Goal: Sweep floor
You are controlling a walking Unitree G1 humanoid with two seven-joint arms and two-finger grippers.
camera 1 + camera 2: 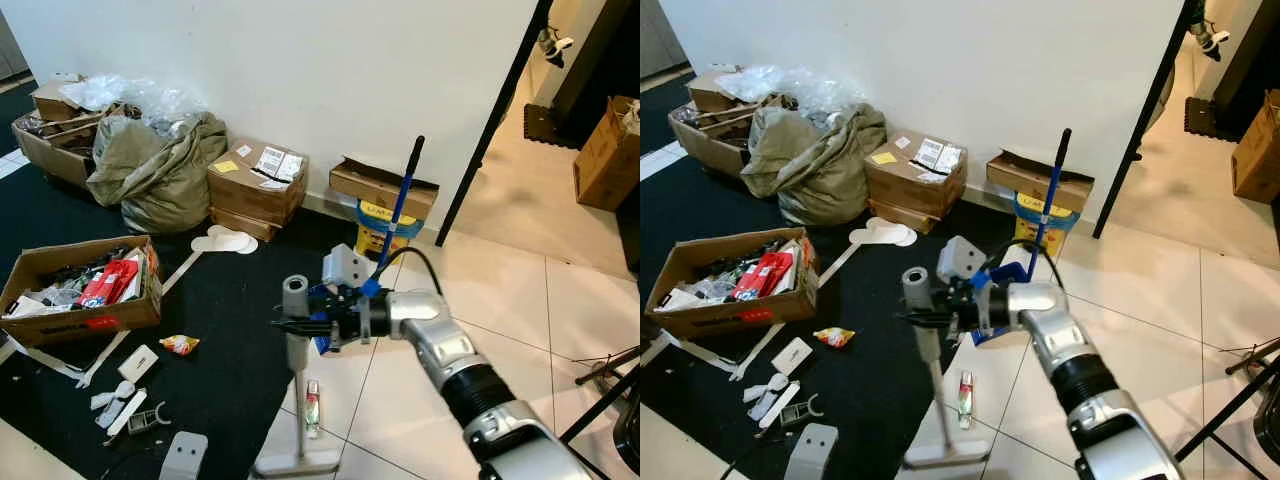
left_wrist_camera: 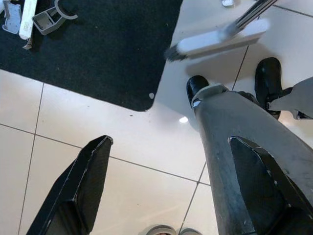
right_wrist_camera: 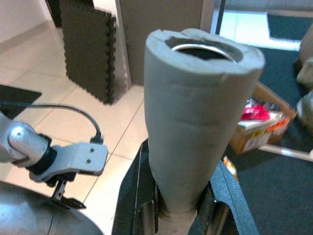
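Observation:
A grey broom stands upright, its padded handle top (image 1: 295, 297) held by my right gripper (image 1: 296, 324), which is shut on it. The grey foam sleeve (image 3: 195, 122) rises between the fingers in the right wrist view. The broom head (image 1: 297, 463) rests on white tile at the edge of the black carpet (image 1: 220, 370). My left gripper (image 2: 166, 191) hangs open over the tiles beside my leg, with the broom head (image 2: 220, 39) lying beyond it. Litter lies around: a small tube (image 1: 312, 407) on the tile, a snack wrapper (image 1: 179, 345) and white plastic bits (image 1: 120, 405) on the carpet.
An open box of clutter (image 1: 80, 290) sits left on the carpet. A green sack (image 1: 160, 170) and cardboard boxes (image 1: 258, 180) line the wall. A blue dustpan with a long handle (image 1: 397, 215) stands behind my arm. Tripod legs (image 1: 600, 390) stand at the right.

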